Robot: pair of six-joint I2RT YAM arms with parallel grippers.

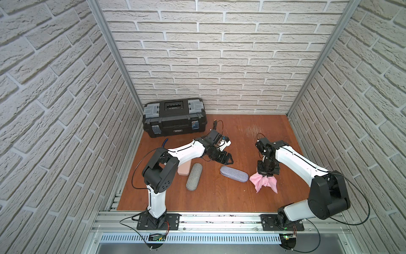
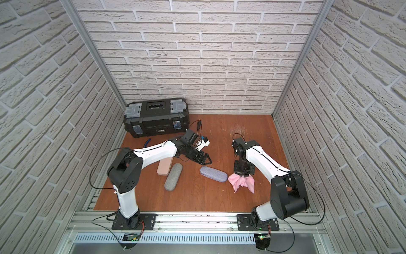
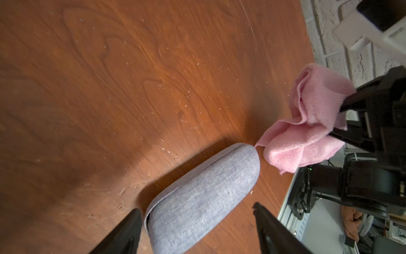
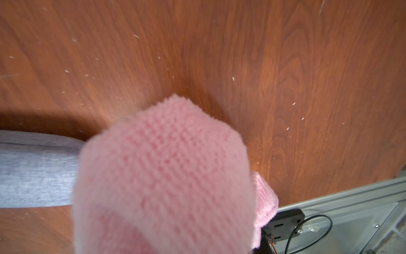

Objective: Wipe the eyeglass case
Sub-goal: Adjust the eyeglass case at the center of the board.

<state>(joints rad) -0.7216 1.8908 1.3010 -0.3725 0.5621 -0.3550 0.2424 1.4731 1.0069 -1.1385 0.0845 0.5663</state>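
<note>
Both top views show the lilac-grey eyeglass case [image 1: 234,173] lying flat mid-table [image 1: 219,198], the right gripper [image 1: 266,175] clamped on a bunched pink cloth [image 1: 264,183] just beside the case's right end, and the left gripper [image 1: 231,158] hovering near its other end, jaws apart.

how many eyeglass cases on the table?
3. A pink case partly under the left arm; a grey fabric case beside it; a bluish fabric case mid-table, near the pink cloth. That arm could hide others.
</note>
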